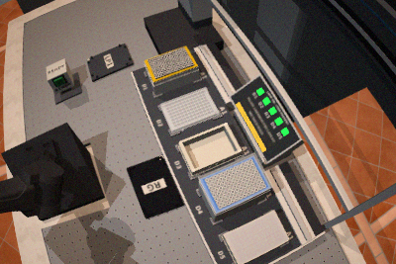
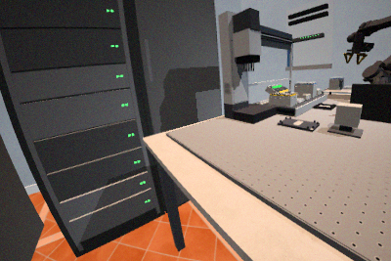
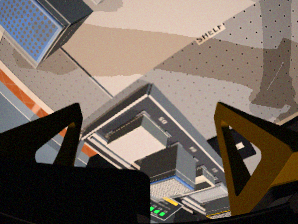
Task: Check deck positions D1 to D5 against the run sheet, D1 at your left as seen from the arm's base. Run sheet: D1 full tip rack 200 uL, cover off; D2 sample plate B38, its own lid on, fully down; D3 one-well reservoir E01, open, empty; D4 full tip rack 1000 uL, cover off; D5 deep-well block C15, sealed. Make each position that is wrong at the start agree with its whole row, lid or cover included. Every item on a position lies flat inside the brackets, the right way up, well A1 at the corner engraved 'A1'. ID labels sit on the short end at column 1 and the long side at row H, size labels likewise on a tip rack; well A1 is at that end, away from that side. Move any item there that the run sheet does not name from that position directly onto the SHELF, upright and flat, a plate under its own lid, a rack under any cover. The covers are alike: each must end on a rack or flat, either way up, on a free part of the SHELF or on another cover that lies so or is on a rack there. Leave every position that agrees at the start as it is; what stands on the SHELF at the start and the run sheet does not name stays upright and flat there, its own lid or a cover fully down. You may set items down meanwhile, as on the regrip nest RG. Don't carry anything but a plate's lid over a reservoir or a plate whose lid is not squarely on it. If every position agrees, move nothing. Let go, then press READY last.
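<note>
Five positions: one long dark deck strip (image 1: 148, 111) lay on the perforated grey table (image 1: 99, 32).
Racks: two mesh-topped, yellow-rimmed (image 1: 170, 62) and blue-rimmed (image 1: 234, 184).
Reservoir: one cream open tray (image 1: 210, 147).
Pincer: (image 3: 149, 156) spread wide, empty, raised above the deck.

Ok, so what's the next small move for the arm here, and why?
Probably lower the open, empty gripper toward the deck to read labels before touching anything. Kinds look right: yellow-rimmed rack and blue-rimmed rack uncovered, plate lidded, reservoir open, block sealed; but no ID is legible from here.
</note>
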Tool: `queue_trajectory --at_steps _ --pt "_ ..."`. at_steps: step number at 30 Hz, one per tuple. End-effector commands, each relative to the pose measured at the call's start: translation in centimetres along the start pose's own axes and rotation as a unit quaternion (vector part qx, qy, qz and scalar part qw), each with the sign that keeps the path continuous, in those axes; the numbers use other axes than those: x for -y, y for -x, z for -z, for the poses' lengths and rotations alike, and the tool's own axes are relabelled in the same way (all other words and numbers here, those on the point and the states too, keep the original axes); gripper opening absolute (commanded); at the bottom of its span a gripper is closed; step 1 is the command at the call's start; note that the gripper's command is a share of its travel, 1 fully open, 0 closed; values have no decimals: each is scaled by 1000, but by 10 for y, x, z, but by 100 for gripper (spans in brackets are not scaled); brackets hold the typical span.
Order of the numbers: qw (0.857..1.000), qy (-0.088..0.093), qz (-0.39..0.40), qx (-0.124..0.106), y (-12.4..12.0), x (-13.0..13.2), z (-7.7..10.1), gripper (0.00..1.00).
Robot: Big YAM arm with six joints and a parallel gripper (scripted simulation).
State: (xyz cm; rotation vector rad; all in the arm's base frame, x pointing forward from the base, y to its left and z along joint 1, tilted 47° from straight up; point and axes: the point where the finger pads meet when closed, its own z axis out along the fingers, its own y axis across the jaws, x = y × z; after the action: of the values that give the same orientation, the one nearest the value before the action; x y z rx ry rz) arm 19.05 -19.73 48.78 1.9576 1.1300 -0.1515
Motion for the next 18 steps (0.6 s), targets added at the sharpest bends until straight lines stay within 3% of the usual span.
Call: queue_trajectory --at_steps 1,17,18 --pt "1000 4 -2 1 2 -1 3 100" --pt "1000 4 -2 1 2 -1 3 100" --pt "1000 9 16 -1 -2 6 10 100"
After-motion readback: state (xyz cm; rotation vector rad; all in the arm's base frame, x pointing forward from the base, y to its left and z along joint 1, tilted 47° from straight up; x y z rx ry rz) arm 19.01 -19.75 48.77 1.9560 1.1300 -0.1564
